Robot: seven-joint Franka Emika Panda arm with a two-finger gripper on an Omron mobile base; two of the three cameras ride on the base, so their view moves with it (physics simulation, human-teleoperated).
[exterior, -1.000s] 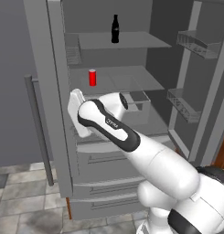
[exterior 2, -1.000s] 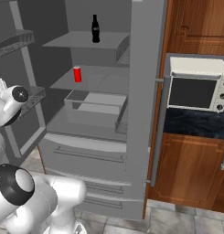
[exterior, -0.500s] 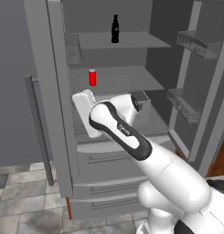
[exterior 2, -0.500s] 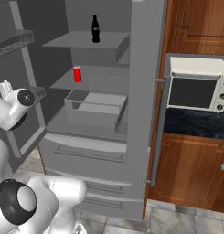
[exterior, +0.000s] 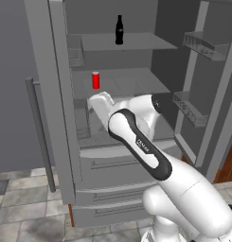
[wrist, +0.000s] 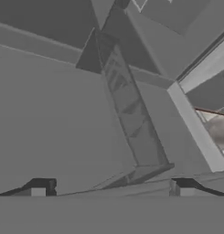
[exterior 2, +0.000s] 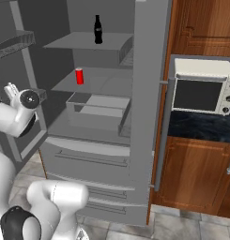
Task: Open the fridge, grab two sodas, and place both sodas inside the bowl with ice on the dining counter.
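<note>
Hand view showed the tool (wrist: 109, 192) with its two small dark fingertips (wrist: 39, 188) spread wide apart near the bottom corners, nothing between them and nothing touching them. Ahead of the tool lay plain grey fridge surfaces: a ribbed translucent panel ran away from it between the tips, and a pale bar slanted off to one side.

Left base view showed the tall grey French-door fridge (exterior: 56, 118) with both upper doors swung open and drawers below. The white arm reached in at the level of the lower shelf, its hand in view to the left of the wrist. Above the hand, on the middle shelf, stood the small red soda can (exterior: 95, 80). Higher still, on the top shelf, stood the slim black soda bottle with a narrow neck (exterior: 119, 30), well apart from the tool.

Right base view showed the red can (exterior 2: 79, 76) and black bottle (exterior 2: 98, 29) upright on their shelves, and a white microwave (exterior 2: 203, 86) over a dark counter (exterior 2: 201, 126) beside the fridge.
</note>
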